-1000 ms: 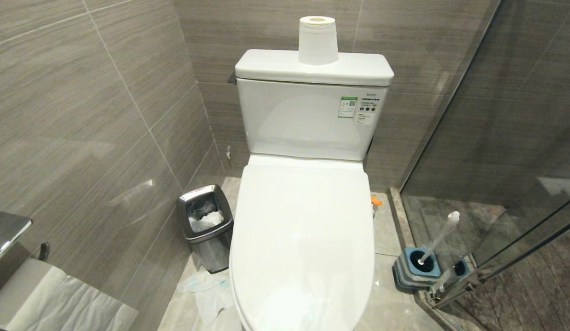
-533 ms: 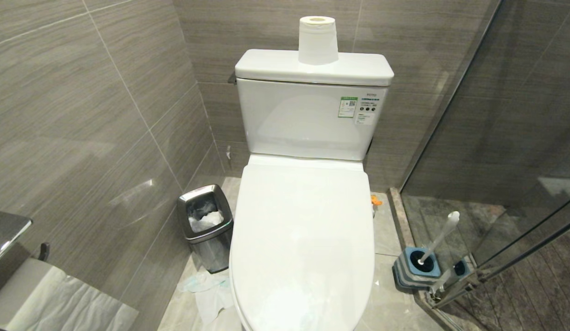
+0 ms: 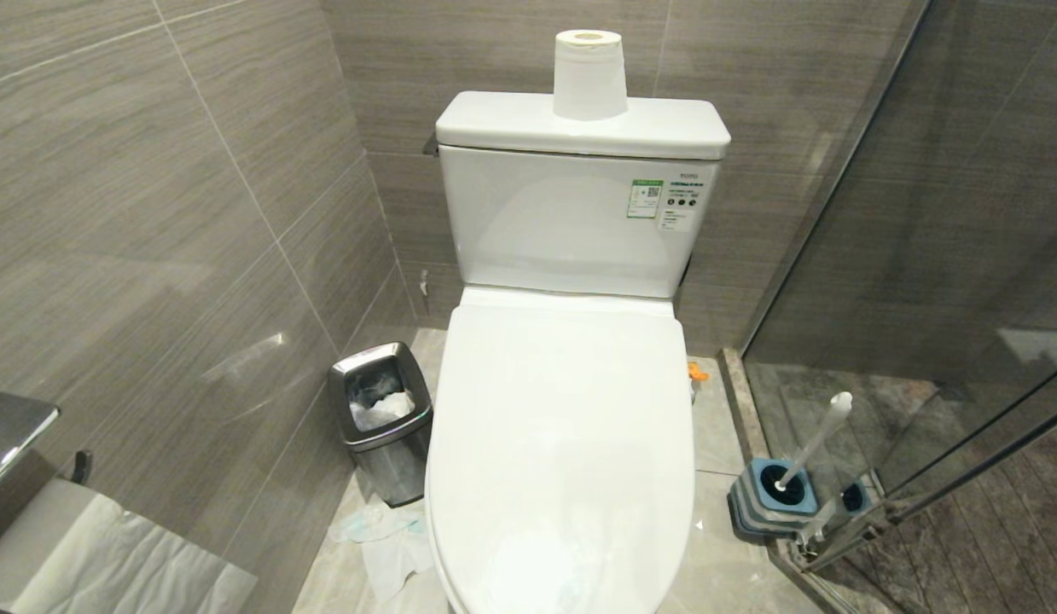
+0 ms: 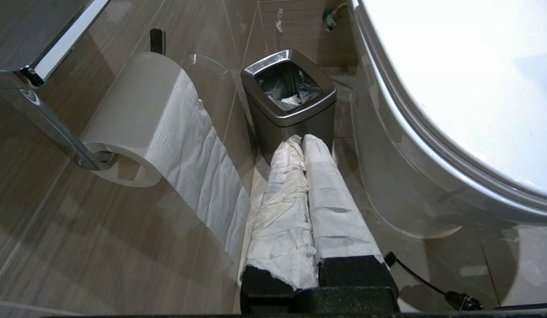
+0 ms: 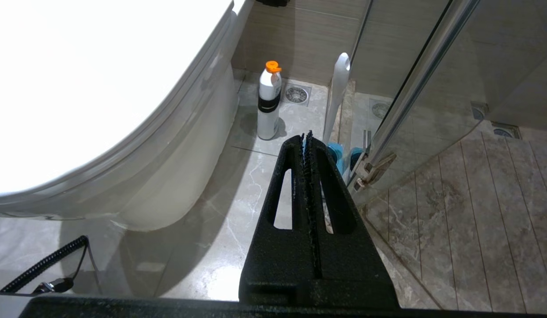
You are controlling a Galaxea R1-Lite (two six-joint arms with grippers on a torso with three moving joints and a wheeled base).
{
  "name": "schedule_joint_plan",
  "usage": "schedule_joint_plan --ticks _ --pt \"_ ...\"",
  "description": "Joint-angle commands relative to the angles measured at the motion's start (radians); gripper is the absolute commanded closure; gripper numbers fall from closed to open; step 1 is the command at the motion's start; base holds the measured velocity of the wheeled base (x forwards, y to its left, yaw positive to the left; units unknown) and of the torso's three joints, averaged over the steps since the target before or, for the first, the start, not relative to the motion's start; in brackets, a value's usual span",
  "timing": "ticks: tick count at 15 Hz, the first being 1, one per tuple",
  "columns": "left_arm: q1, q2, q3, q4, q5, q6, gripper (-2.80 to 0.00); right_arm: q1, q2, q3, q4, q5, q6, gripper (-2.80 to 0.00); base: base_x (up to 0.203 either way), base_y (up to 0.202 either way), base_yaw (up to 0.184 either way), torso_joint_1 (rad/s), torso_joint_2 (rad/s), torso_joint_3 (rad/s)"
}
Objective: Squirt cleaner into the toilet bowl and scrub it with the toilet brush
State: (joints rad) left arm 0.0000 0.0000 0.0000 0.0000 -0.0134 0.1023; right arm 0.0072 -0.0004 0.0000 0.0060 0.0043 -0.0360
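Observation:
The toilet bowl (image 3: 562, 443) stands in the middle with its white lid down, so its inside is hidden. A white cleaner bottle with an orange cap (image 5: 269, 104) stands on the floor to the right of the bowl; only its cap (image 3: 697, 372) shows in the head view. The toilet brush (image 3: 818, 439) leans in its blue-topped holder (image 3: 771, 499) by the glass door. My left gripper (image 4: 302, 139), fingers wrapped in white paper, is shut and empty low beside the bowl's left flank. My right gripper (image 5: 307, 136) is shut and empty, low on the bowl's right, pointing toward the brush handle (image 5: 337, 97).
A steel waste bin (image 3: 381, 418) sits left of the toilet with crumpled tissue (image 3: 392, 546) on the floor beside it. A paper roll (image 3: 589, 75) stands on the tank. A wall roll (image 4: 145, 123) hangs at the left. The glass shower door (image 3: 920, 298) closes off the right.

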Motion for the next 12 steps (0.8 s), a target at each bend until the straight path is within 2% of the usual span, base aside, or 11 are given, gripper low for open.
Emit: schedule_joint_plan --ticks 1,12 --pt "0.000 0.002 0.000 0.000 0.000 0.000 0.00 0.000 0.000 0.000 0.000 0.000 -0.001 0.00 0.000 0.000 0.000 0.000 0.00 0.000" --pt "0.000 0.002 0.000 0.000 0.000 0.000 0.00 0.000 0.000 0.002 0.000 0.000 -0.001 0.00 0.000 0.000 0.000 0.000 0.00 0.000"
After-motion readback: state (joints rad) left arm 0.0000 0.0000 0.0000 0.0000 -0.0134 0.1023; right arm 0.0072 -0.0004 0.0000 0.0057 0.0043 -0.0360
